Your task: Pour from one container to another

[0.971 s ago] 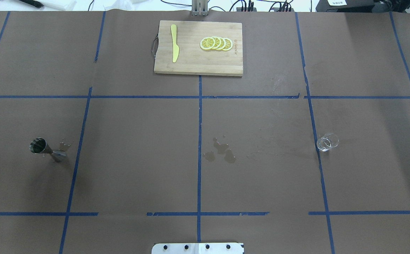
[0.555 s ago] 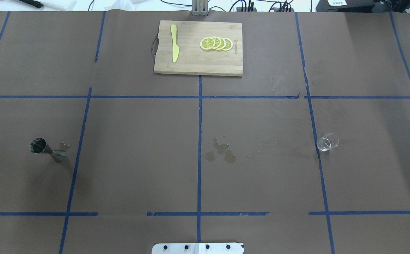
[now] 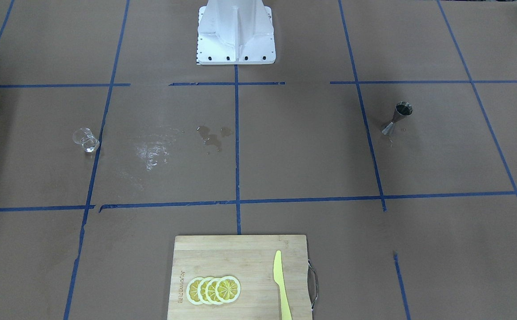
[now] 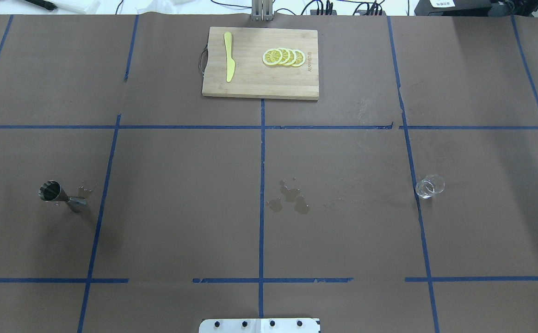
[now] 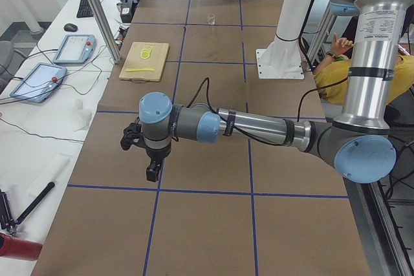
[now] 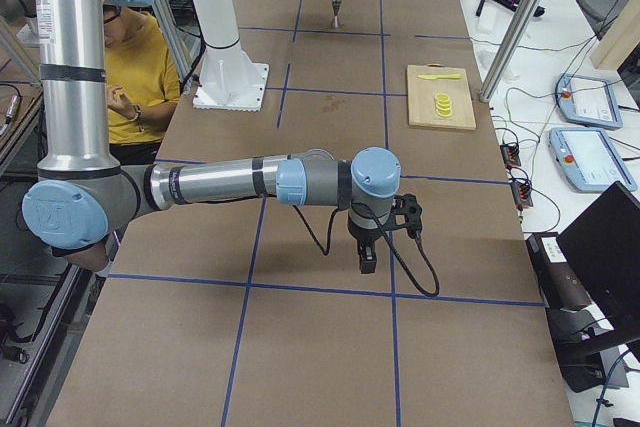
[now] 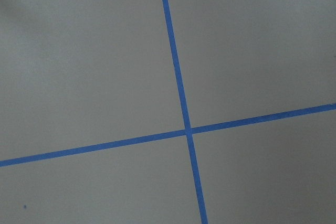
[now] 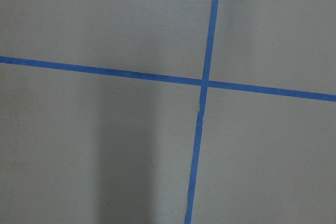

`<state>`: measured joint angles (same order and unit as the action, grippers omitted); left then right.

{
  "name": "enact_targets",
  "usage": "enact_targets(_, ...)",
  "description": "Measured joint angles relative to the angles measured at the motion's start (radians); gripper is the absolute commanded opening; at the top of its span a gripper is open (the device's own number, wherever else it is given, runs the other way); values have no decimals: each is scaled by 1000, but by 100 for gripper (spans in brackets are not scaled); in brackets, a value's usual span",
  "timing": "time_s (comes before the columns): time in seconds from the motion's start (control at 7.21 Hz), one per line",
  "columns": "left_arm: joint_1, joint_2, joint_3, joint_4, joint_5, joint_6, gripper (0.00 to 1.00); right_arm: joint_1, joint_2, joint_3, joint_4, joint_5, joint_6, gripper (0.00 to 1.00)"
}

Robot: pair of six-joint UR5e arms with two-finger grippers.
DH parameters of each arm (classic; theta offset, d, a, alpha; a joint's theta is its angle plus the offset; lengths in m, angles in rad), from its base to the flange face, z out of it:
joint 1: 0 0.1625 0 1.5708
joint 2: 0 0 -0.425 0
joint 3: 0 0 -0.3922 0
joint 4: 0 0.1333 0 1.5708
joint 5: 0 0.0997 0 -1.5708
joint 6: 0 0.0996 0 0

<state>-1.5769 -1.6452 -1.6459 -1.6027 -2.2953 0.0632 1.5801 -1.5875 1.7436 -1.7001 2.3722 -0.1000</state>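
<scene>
Standing well apart: glass cup [image 4: 429, 186], jigger [image 4: 63, 197]. Risk: the jigger's narrow mouth invites spillage. Left gripper [image 5: 152, 171], right gripper [image 6: 367, 259]: finger spread cannot be told.

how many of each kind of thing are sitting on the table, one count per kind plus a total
small clear glass cup: 1
silver-grey steel hourglass jigger: 1
rectangular wooden cutting board: 1
flat yellow knife: 1
round yellow lemon slices: 4
total: 8
</scene>
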Motion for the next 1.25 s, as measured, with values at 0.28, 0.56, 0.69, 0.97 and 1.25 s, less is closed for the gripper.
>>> enact_targets(0.28,1,5,-18,-2,2,-5,100,2,-23,18,-6,-4,-2,100)
enact_targets(0.56,2,12,-23,-3,1,-10,100,7,-42,33,-21,-7,-2,100)
enact_targets(0.69,2,14,-22,-3,1,-12,100,7,-49,34,-24,-17,-1,100)
enact_targets(0.97,2,16,-22,3,-2,-17,100,-2,-60,34,-24,-55,4,100)
enact_targets(1.25,2,17,-14,11,-2,-70,100,-17,-61,32,-21,-87,7,100)
